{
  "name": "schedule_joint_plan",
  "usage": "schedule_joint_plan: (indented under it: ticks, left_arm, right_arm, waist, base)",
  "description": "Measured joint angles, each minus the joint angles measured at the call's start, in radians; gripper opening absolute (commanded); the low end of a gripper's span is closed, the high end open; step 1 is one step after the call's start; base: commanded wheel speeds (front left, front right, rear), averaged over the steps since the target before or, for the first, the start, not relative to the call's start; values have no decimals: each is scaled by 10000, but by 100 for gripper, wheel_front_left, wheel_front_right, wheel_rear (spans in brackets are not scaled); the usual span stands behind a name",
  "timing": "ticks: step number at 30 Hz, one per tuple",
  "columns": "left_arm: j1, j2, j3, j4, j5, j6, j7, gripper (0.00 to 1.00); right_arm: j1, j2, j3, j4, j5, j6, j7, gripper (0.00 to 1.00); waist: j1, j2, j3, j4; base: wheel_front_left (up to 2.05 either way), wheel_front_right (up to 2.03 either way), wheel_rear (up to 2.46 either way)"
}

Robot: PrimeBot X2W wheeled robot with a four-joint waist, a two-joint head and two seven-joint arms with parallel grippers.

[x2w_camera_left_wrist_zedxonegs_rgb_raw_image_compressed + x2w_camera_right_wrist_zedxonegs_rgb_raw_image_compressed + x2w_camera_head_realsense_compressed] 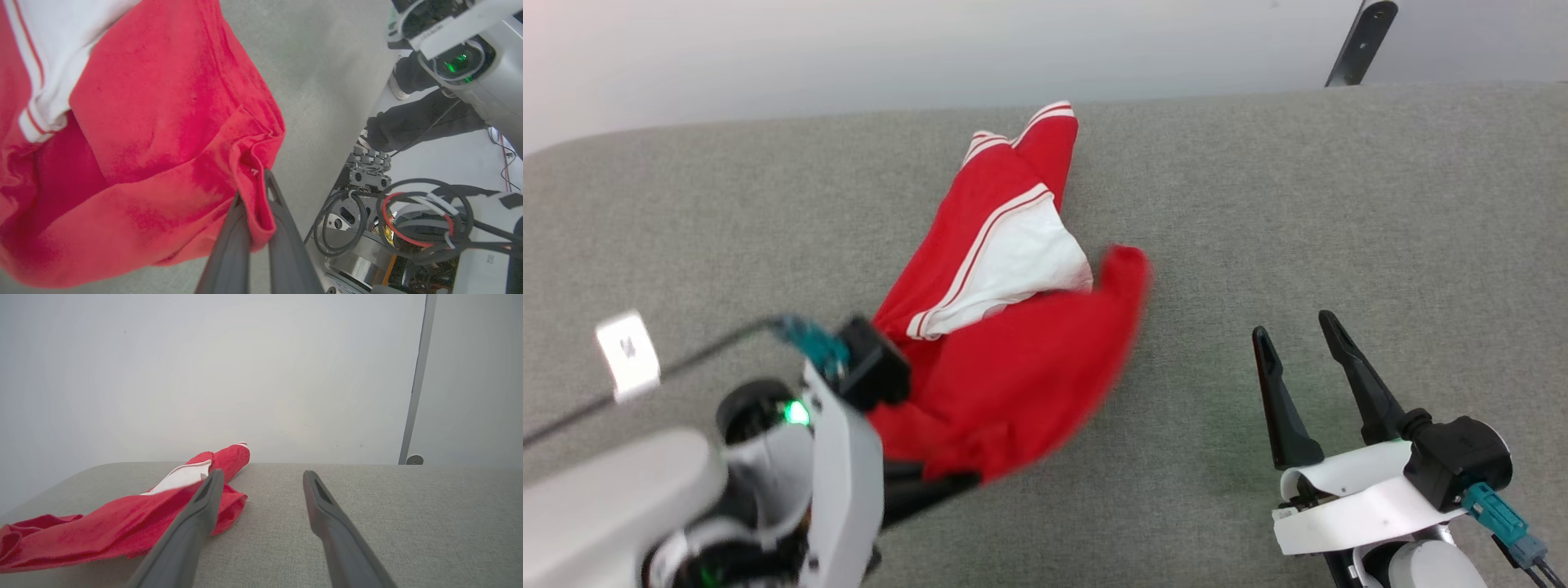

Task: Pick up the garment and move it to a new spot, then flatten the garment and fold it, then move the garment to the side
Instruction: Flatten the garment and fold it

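Barely started: the garment [1013, 359], crumpled left of the desk's [1339, 204] middle, is pinched at a hem fold by the left hand [253, 185], the right hand [1294, 322] is held wide open and empty, and moving, flattening and folding are all left.

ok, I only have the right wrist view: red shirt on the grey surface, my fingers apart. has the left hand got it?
Observer: Yes. Left wrist view shows the left hand shut on a fold at the garment's red edge.
Operator: is my right hand touching it? looks overlapped here.
Observer: No. Head view has the right hand open, right of the garment, with bare grey surface between them.
Operator: anyone near the rig?
Observer: Left wrist view shows a person's legs in dark trousers, beside the surface.
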State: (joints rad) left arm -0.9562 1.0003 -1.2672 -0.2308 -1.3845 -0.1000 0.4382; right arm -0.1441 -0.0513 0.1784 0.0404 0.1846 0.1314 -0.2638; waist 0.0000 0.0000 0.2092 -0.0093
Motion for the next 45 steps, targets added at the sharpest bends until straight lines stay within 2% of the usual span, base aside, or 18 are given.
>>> schedule_joint_plan:
  ticks: [4, 11, 12, 13, 16, 20, 23, 25, 28, 32, 34, 37, 40, 45]
  left_arm:
    - [879, 261, -56, -876, 493, 291, -63, 0]
    - [2490, -372, -142, -890, 708, 228, 316, 0]
    - [2580, -422, -146, -715, 874, 201, 349, 31]
    - [2621, -497, -150, -525, 968, 196, 236, 100]
    - [2581, -552, -82, -107, 1189, 117, 128, 100]
    - [1933, -303, 594, -94, 966, 123, -31, 100]
    - [1115, -209, 1112, -33, 934, 301, 203, 100]
    - [490, -428, 1363, 359, 1212, 623, 384, 100]
    - [-438, -1068, 1348, 1269, 2010, 1005, 849, 100]
    - [-1262, -2357, 1055, 2568, 2479, 986, 1417, 100]
    - [-1646, -2765, 765, 3198, 2907, 830, 1684, 100]
    - [-1911, -3070, 564, 4130, 3338, 633, 1779, 100]
    - [-1933, -3206, 514, 4738, 3275, 474, 1875, 100]
    - [-1899, -3076, 368, 5129, 3173, 280, 2318, 100]
  right_arm:
    - [12, 0, -6, -23, -4, 0, 0, 100]
    - [-130, 0, 54, -33, -4, -2, 0, 100]
    - [-131, 0, 56, -31, -2, -2, 0, 100]
    - [-132, 0, 50, -29, 0, 0, 0, 100]
    - [-151, 0, 50, -15, 15, 0, 0, 100]
    - [-269, -2, 13, -21, 140, -2, 0, 100]
    - [-270, -2, 4, -17, 215, 0, 0, 100]
    - [-288, -2, 19, -8, 272, -2, 0, 100]
    - [-403, -2, 82, -10, 393, -2, 0, 100]
    - [-540, -2, 138, -13, 462, 0, 0, 100]
    - [-585, -2, 167, -15, 502, -2, 0, 100]
    - [-628, -2, 155, -21, 533, -2, 0, 100]
    - [-629, -2, 100, -31, 575, 0, 0, 100]
    - [-572, -4, 56, -46, 602, 0, 0, 100]
  waist:
    - [0, 0, 103, 63]
    - [0, 0, 338, -78]
    - [0, 0, 371, -104]
    - [0, 0, 398, -131]
    - [0, 0, 460, -215]
    - [0, 0, 508, -354]
    - [0, 0, 534, -436]
    - [0, 0, 562, -474]
    - [0, 0, 623, -561]
    - [0, 0, 730, -703]
    - [0, 0, 780, -800]
    - [0, 0, 854, -966]
    - [0, 0, 903, -1124]
    - [0, 0, 911, -1228]
  base:
    - [0, 0, 0]
    - [0, 0, 0]
    - [0, 0, 0]
    - [0, 0, 0]
    - [0, 0, 0]
    - [0, 0, 0]
    - [0, 0, 0]
    - [0, 0, 0]
    - [0, 0, 0]
    - [0, 0, 0]
    - [0, 0, 0]
    - [0, 0, 0]
    - [0, 0, 0]
    - [0, 0, 0]
